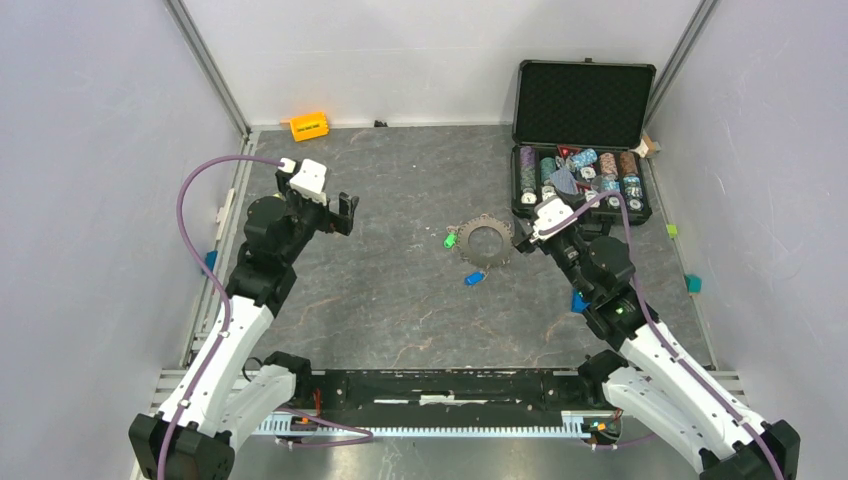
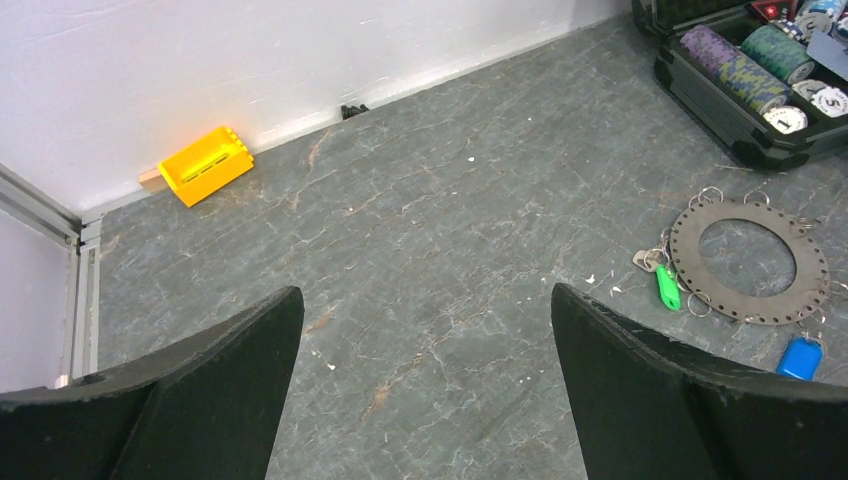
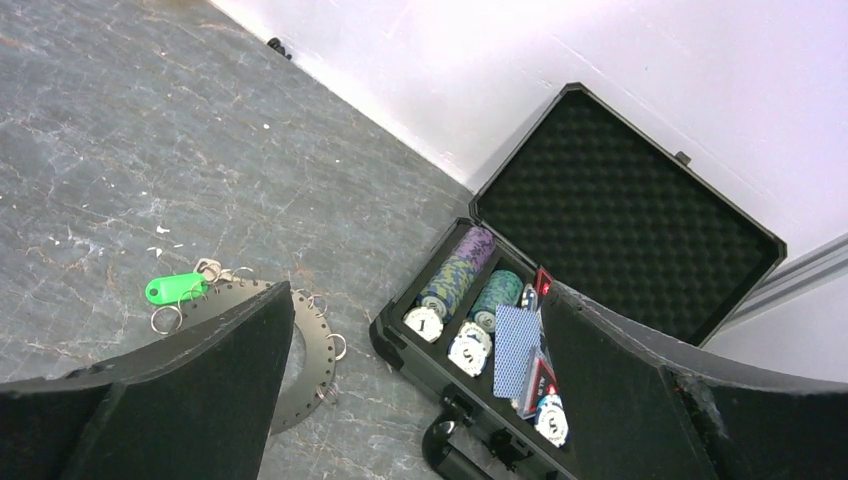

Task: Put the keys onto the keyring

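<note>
Grey stone-look table (image 1: pixel 400 310) between plain white walls (image 1: pixel 420 50)

You get only a sliver of the dark-grey toothed metal keyring (image 3: pixel 312 385) on the right wrist view; the black gripper finger (image 3: pixel 170 400) hides the rest. From above, the tiny green-headed key (image 1: pixel 450 240) is too small to judge whether it's attached.

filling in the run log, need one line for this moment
left gripper: open, empty | right gripper: open, empty | green key, blue key: at keyring rim

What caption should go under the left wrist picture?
Open left gripper hovers over the grey table; keyring, green key and blue key lie at right, orange block by the wall.
</note>
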You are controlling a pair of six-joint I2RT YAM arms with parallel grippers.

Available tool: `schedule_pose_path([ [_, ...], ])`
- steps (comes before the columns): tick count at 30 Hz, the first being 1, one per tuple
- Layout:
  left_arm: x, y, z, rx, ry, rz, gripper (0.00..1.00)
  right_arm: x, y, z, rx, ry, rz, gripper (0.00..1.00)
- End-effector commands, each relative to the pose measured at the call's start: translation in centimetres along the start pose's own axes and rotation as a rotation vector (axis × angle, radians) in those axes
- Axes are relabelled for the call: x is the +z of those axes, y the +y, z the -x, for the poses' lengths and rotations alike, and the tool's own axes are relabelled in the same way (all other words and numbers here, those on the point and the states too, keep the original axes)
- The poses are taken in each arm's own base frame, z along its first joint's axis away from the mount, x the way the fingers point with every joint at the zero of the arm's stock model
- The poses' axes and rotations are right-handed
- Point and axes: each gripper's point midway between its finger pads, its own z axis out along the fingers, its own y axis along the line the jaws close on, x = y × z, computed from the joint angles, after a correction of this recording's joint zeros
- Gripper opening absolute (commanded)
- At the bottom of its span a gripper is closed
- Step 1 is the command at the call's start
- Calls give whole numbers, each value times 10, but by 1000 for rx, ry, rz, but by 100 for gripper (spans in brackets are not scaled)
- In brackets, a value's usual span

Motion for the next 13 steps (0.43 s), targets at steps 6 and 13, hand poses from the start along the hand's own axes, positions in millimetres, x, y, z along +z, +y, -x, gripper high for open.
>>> schedule_pose_path([
  [6, 2, -9, 6, -20, -32, -53, 100, 4, 3, -7, -3, 6, 1, 98],
  [13, 3, -15, 3, -18, -26, -85, 100, 6, 4, -12, 0, 26, 2, 98],
])
